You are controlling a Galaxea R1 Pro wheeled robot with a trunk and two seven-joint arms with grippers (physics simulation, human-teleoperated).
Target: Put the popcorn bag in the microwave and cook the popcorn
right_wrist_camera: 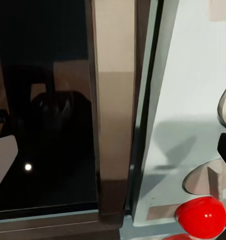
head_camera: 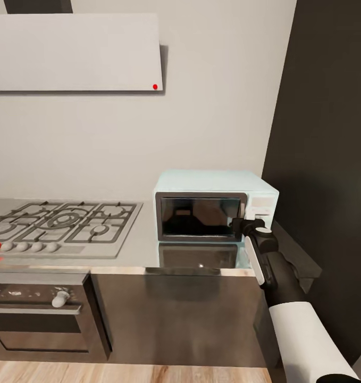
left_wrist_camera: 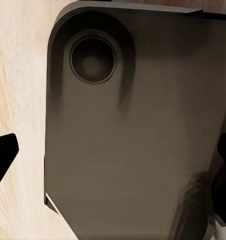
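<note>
No writing or brand can be read anywhere. The grey wall (head_camera: 212, 106) and a dark tall panel (head_camera: 329, 133) at the right take up most of the head view, with a pale hood (head_camera: 74, 53) above carrying a small red dot (head_camera: 155, 86). Below runs the countertop (head_camera: 143, 239) of brushed steel, over dark cabinet fronts (head_camera: 180, 319) and a strip of pale wood floor (head_camera: 127, 374).

On the countertop the gas hob (head_camera: 63, 226) with black grates lies at the left (one of its front knobs glows red), and beneath it sits a steel oven (head_camera: 39, 319), cut off by the picture's edge. The microwave (head_camera: 215, 205) stands near the right end of the worktop, pale mint, its dark glass door (head_camera: 200, 217) shut or very nearly so — the glass gives only murky reflections, so its inside cannot be made out.

The right arm (head_camera: 286, 287) reaches up to the microwave's front, the right gripper (head_camera: 243, 226) at the seam between door and control panel. How far its fingers are parted, and whether they hold anything, cannot be told. Its wrist view looks close onto the door edge (right_wrist_camera: 113, 125), the mint panel (right_wrist_camera: 188, 100) and a red button (right_wrist_camera: 200, 216).

The left wrist view shows a dark rounded panel (left_wrist_camera: 138, 140) with a round recess — what it belongs to is unclear. The black fingertips (left_wrist_camera: 3, 152) stand wide apart with nothing between them.
</note>
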